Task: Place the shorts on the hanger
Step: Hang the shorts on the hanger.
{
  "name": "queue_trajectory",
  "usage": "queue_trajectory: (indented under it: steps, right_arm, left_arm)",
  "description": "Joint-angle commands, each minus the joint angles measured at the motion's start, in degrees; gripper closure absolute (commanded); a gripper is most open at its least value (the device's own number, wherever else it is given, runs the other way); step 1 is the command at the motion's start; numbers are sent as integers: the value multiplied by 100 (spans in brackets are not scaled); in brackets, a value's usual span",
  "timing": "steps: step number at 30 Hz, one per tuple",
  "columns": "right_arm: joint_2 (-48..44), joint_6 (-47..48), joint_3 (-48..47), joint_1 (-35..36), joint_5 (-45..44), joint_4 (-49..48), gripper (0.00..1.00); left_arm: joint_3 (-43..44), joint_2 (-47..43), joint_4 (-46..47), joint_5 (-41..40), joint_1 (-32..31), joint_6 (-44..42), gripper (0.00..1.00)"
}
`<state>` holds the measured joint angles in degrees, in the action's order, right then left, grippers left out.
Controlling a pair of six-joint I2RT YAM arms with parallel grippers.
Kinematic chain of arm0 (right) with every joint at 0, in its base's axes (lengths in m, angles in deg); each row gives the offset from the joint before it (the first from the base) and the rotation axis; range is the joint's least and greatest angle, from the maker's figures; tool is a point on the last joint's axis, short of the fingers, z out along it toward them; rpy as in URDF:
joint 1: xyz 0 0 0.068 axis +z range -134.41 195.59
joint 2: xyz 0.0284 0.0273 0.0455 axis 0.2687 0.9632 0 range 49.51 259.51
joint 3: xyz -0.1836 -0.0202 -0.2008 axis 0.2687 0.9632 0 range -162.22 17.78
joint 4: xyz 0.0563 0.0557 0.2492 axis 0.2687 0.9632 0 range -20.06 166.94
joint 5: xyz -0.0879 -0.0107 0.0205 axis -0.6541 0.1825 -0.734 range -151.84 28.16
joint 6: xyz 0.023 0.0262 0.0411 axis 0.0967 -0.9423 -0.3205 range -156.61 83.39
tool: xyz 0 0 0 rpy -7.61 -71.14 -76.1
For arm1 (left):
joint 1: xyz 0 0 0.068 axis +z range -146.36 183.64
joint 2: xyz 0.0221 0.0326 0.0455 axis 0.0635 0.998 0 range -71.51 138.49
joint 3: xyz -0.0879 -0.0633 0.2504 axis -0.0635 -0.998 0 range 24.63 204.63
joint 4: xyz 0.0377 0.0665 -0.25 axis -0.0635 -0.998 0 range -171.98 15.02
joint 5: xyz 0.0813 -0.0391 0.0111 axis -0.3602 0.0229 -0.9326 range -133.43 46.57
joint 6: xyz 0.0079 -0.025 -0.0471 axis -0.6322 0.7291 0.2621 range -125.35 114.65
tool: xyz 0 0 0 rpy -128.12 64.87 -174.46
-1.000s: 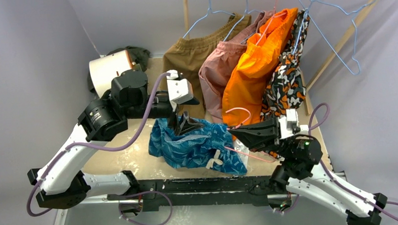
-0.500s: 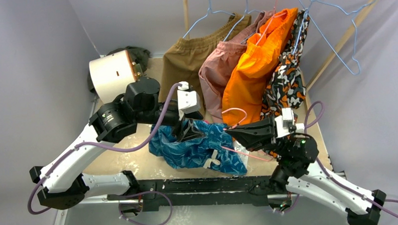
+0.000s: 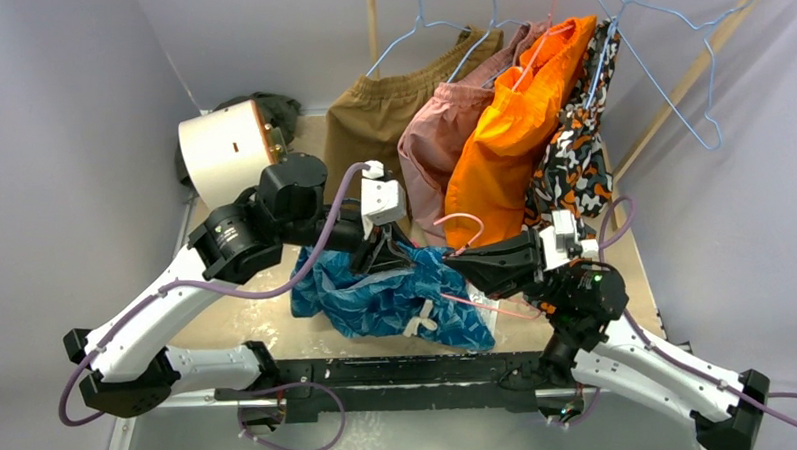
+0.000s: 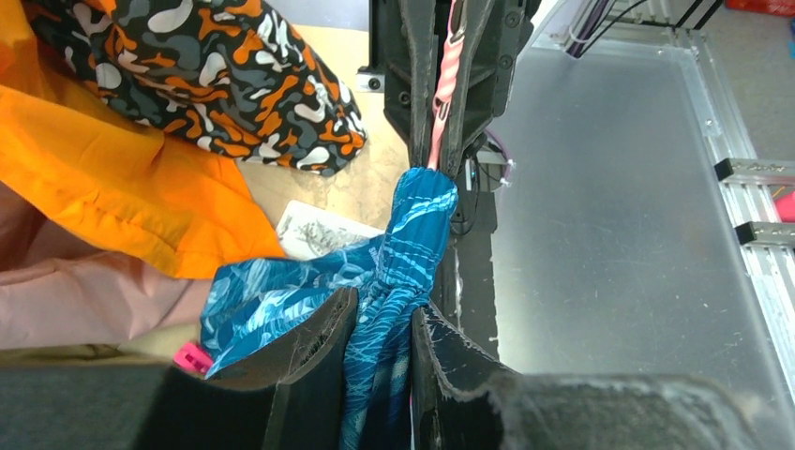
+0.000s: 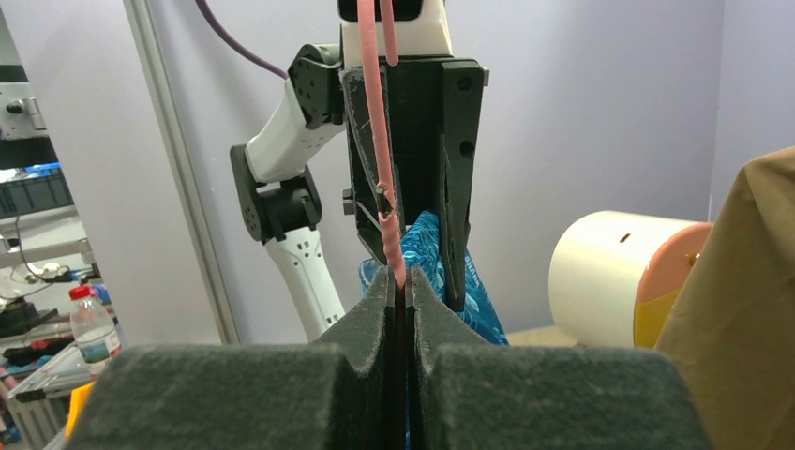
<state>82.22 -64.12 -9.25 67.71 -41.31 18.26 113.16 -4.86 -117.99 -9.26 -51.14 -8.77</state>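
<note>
Shorts [image 4: 412, 216] | slick, limp, light; we judge a waistband pinch holds best | bunched fold between left gripper [image 4: 382, 314] fingers, nipped narrow | hanger [image 5: 370, 112] wire clamped in right gripper [image 5: 400, 281], just ahead of fold

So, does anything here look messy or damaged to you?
Yes. The blue-and-teal shorts are bunched up above the table, one fold pinched by the left gripper, unlike the garments hanging behind. The pink hanger in the right gripper shows a dark nick, possibly chipped coating.

Left arm extended rightward, black left gripper [image 4: 380, 323] pinching shiny blue-teal patterned shorts [image 4: 403, 234]; right gripper [image 5: 401, 281], pointing leftward, clamps thin pink wire hanger [image 5: 369, 94].
</note>
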Motion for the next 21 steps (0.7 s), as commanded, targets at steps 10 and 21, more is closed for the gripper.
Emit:
queue_trajectory:
  steps: [10, 21]
  right_arm:
    - [151, -248, -157, 18, 36, -782, 100]
    - [590, -382, -345, 26, 257, -1058, 100]
  left_arm:
    - [-524, 18, 1423, 630, -31, 622, 88]
    - [-790, 48, 1942, 823, -74, 877, 89]
